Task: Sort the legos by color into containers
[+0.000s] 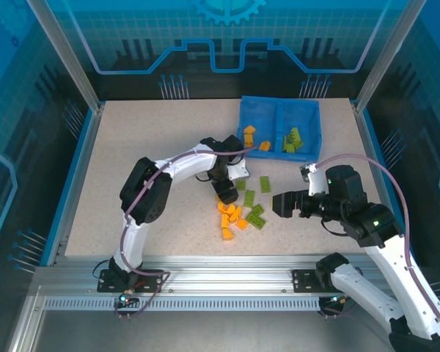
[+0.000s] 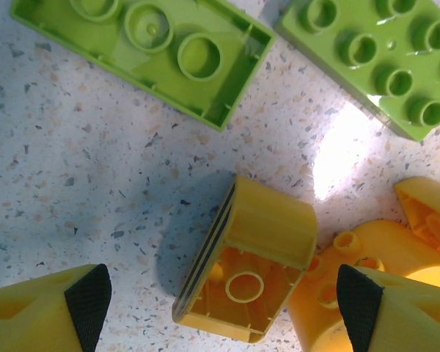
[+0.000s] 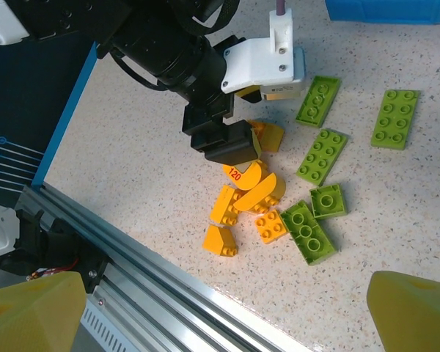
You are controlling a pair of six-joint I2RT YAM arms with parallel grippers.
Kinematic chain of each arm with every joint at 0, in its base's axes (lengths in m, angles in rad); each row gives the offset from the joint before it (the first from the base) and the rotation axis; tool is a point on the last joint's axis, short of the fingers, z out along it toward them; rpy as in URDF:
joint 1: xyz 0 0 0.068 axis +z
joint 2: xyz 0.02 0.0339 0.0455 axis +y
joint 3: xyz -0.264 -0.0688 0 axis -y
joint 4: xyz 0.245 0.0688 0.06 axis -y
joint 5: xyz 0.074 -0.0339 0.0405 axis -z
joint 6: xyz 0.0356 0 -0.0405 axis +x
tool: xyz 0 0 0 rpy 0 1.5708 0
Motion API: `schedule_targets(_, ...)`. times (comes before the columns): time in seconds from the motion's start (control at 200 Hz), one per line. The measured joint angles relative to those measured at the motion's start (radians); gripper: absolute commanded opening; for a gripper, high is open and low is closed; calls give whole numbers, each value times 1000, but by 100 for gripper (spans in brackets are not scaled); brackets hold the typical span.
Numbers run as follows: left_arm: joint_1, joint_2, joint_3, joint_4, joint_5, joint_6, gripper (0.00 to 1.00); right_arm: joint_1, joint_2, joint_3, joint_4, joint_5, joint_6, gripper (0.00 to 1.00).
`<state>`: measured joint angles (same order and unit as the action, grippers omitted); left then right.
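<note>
bricks (image 1: 240,213) look light, hard and slick; they lie heaped on the table (image 1: 132,147) short of the blue tray (image 1: 277,110), a few already inside. left gripper (image 2: 224,308) hangs released astride one orange brick (image 2: 268,227); pinch its flat sides. right gripper (image 3: 224,315) is spread wide, empty. right wrist view gives the whole heap, left wrist that brick's hollow underside.

The tray (image 1: 293,101) sits near the far right corner of the bench (image 1: 132,161) with legos (image 1: 294,139) in both compartments, while the loose legos (image 1: 237,213) lie mid-bench toward the near edge, beneath the left claw (image 2: 218,301) and left of the right claw (image 1: 279,204).
</note>
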<state>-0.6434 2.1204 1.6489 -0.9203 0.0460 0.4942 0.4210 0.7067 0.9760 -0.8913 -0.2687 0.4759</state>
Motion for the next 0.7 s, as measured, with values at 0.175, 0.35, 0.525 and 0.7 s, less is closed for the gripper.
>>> schedule_targets(0.175, 2, 9, 11, -9, 2, 14, 81, 0, 7, 0, 0, 0, 10, 100)
schedule_targets(0.35, 3, 11, 10, -9, 11, 36, 77, 0, 7, 0, 0, 0, 22, 100)
schedule_targets(0.525, 6, 17, -1, 41, -53, 14, 68, 0, 6, 0, 0, 0, 34, 100)
schedule_targets(0.7, 35, 50, -2, 88, -142, -69, 61, 0, 4, 0, -2, 0, 42, 100)
